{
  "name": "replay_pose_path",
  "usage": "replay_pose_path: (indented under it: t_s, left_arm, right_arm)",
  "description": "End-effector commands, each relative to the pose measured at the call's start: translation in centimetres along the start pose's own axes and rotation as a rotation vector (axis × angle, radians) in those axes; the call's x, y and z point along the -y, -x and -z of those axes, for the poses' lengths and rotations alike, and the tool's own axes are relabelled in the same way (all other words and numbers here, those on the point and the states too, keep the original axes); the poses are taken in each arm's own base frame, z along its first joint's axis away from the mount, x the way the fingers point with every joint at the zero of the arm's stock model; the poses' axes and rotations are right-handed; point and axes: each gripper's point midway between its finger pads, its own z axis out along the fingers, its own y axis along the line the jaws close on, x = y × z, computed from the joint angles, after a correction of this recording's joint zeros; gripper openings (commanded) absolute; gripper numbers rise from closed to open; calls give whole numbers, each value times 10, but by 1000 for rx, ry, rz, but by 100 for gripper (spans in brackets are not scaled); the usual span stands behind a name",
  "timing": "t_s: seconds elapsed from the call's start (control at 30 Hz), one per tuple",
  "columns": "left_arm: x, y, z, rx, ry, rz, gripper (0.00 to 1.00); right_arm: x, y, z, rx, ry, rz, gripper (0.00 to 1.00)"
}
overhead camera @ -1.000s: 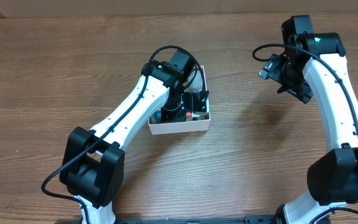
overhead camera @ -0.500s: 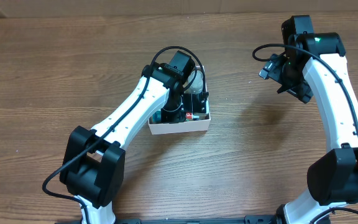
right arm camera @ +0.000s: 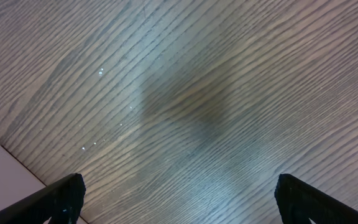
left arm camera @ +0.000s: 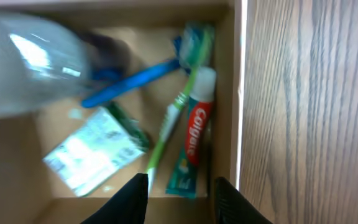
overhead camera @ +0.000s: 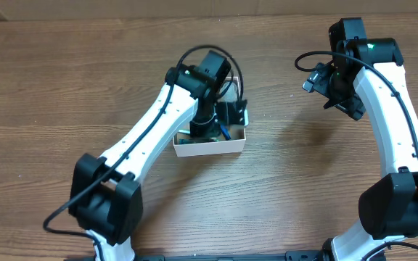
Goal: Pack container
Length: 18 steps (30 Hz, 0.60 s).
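The left gripper point(left arm camera: 179, 198) is held over the container point(overhead camera: 207, 148) at mid-table, fingers parted with nothing between them. Inside are seen a Colgate tube point(left arm camera: 194, 134), a green toothbrush point(left arm camera: 173, 118), a blue handle point(left arm camera: 132, 81), a clear bottle point(left arm camera: 30, 68) and a packet point(left arm camera: 95, 149). The right gripper point(right arm camera: 185, 199) is spread wide above the wooden table point(overhead camera: 64, 72), well apart from the container.

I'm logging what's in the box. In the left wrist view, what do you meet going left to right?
Blurred clear bottle → white-and-green packet → Colgate toothpaste tube → container right wall → wooden table. The blue-handled tool and green toothbrush overlap others, so they are omitted.
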Motion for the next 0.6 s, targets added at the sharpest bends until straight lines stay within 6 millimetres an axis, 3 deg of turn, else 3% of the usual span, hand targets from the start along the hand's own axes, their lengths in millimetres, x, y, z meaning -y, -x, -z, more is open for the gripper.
replay_pose_path:
  t_s: [0.0, 0.03, 0.07, 0.1, 0.17, 0.33, 0.47, 0.57]
  left_arm:
    - [-12, 26, 78, 145, 170, 93, 40]
    - [-13, 27, 93, 177, 199, 155, 53]
    - [-13, 26, 103, 200, 215, 218, 81]
    - [-14, 23, 112, 216, 230, 299, 100]
    - [-20, 6, 126, 211, 282, 511, 100]
    - [-23, -71, 146, 88, 413, 1089, 100]
    - [-4, -95, 163, 74, 403, 1185, 100]
    - [14, -105, 191, 115, 451, 1218, 100]
  right_arm:
    - [1, 3, 5, 13, 12, -12, 100]
    - [1, 3, 5, 13, 12, -12, 100]
    - [1, 3, 5, 13, 12, -12, 100]
    - [1, 3, 5, 13, 12, -12, 100]
    - [1, 3, 5, 13, 12, -12, 100]
    - [1, 3, 5, 13, 12, -12, 100]
    - [1, 3, 5, 13, 12, -12, 100]
    - [1, 3, 5, 13, 12, -12, 100]
